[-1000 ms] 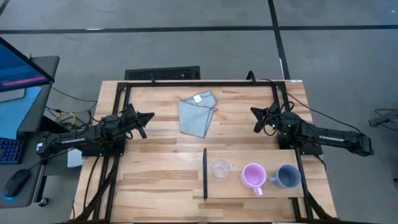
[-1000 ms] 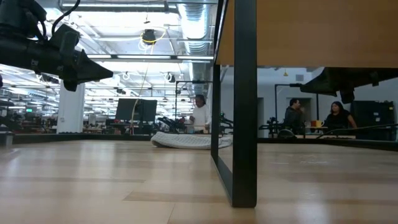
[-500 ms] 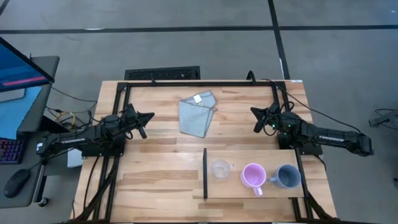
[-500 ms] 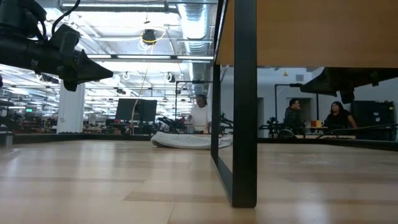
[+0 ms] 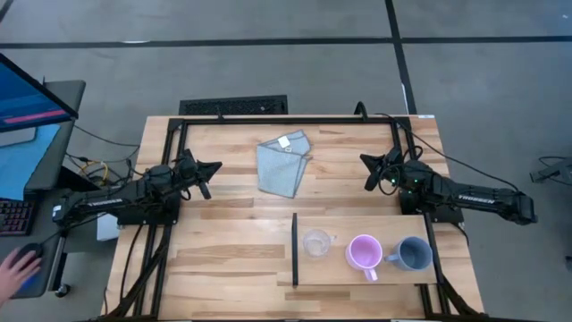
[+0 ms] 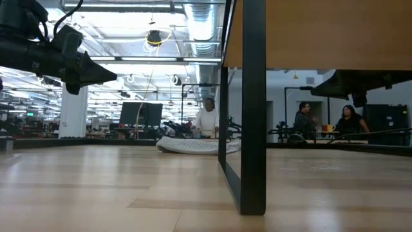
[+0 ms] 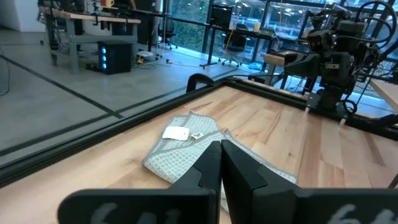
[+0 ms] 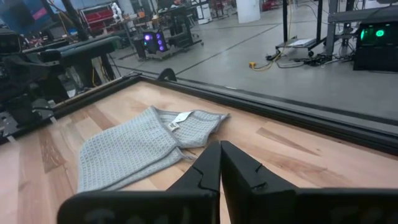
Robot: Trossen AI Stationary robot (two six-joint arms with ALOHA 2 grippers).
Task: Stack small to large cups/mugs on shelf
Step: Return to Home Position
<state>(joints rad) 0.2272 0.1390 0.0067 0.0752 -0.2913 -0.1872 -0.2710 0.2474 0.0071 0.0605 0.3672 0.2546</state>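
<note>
The shelf (image 5: 331,268) is a light-wood board at the table's near right, with a black divider strip (image 5: 295,249) at its left end. On it stand, from left to right, a clear cup (image 5: 315,242), a pink mug (image 5: 365,252) and a grey-blue mug (image 5: 414,254), each on its base. My left gripper (image 5: 215,166) is shut and empty, above the table's left side. My right gripper (image 5: 365,161) is shut and empty, above the right side. Both point toward the cloth between them.
A folded light-blue cloth (image 5: 284,164) with a white tag lies flat at the table's far middle, between the two grippers; it also shows in the left wrist view (image 7: 186,149) and the right wrist view (image 8: 143,146). People stand far behind the table (image 6: 207,119).
</note>
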